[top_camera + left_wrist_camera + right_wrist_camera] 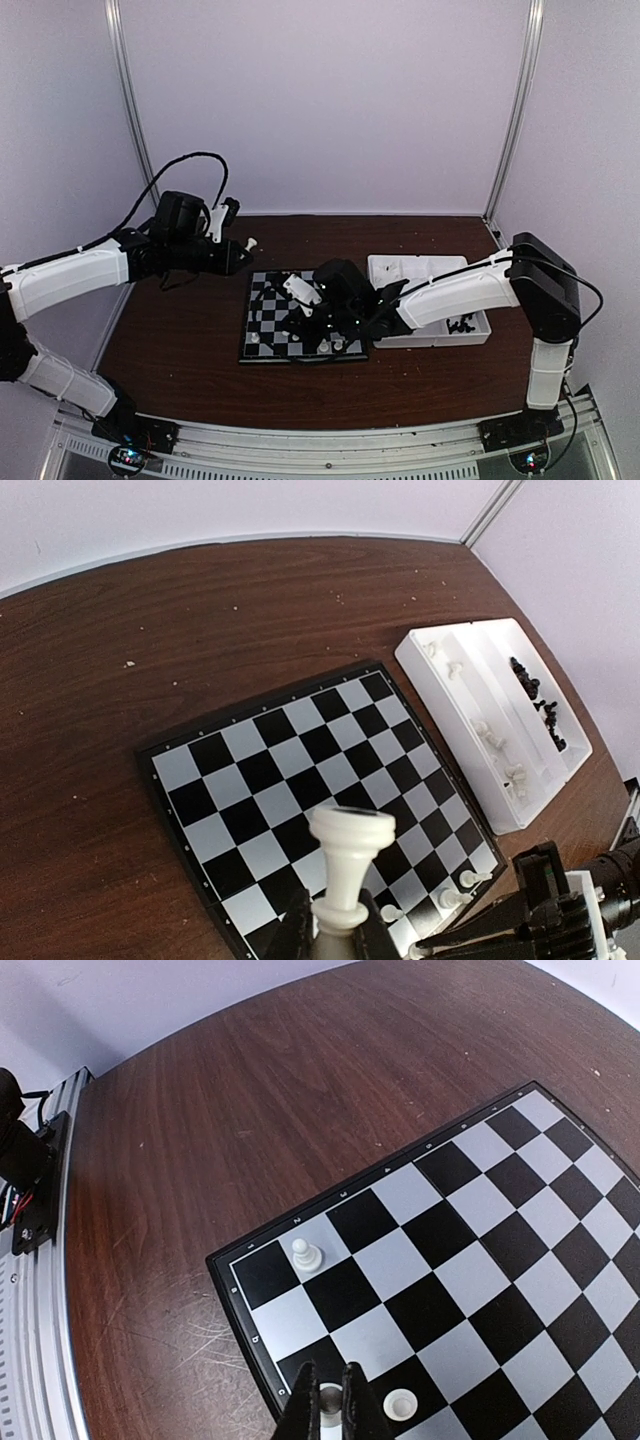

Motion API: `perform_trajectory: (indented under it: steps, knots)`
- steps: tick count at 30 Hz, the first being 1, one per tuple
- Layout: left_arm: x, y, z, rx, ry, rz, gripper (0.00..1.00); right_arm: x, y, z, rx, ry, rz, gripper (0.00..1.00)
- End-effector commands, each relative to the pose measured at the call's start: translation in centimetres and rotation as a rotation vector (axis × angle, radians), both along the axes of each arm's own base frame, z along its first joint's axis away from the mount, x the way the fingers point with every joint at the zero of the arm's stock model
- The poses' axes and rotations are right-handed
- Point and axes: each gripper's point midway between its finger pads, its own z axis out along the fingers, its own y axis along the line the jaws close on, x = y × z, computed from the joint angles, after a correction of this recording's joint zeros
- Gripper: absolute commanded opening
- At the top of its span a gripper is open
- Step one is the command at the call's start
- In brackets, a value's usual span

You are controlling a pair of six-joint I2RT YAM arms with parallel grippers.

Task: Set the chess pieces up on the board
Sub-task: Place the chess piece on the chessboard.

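White piece (349,865) pinched btwn left jaws, head protruding.

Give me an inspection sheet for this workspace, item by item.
Surface: dark brown table, bare wood around the board.
Job's things: board lies flat mid-table, mostly unfilled; a few white pieces stand near its robot-side edge; white tray beside it holds black pieces and more white ones.
Clutter: pale specks on the table.
Grippers: left gripper up off the table, jaws closed on a tall white piece; right gripper low over the board, jaws shut, any hold not clear.
Cables: black cable loops above the left arm; another runs by the right arm.
Surroundings: pale walls, metal rail in front.
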Motion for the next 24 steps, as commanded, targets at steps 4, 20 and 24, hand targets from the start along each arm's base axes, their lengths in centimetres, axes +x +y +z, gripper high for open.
perform_trajectory:
  steps: [4,20,24]
  knots:
    - [0.0,0.6,0.1,-0.001,-0.012,0.018,0.0,1.4,-0.9,1.6,0.002,-0.082,-0.065,0.0]
    - [0.0,0.1,0.0,-0.013,-0.008,-0.001,0.0,3.1,-4.5,-1.4,-0.078,-0.062,-0.137,0.0]
    - [0.0,0.1,0.0,-0.014,-0.006,-0.001,0.0,3.3,-4.6,-2.0,-0.09,-0.055,-0.137,0.0]
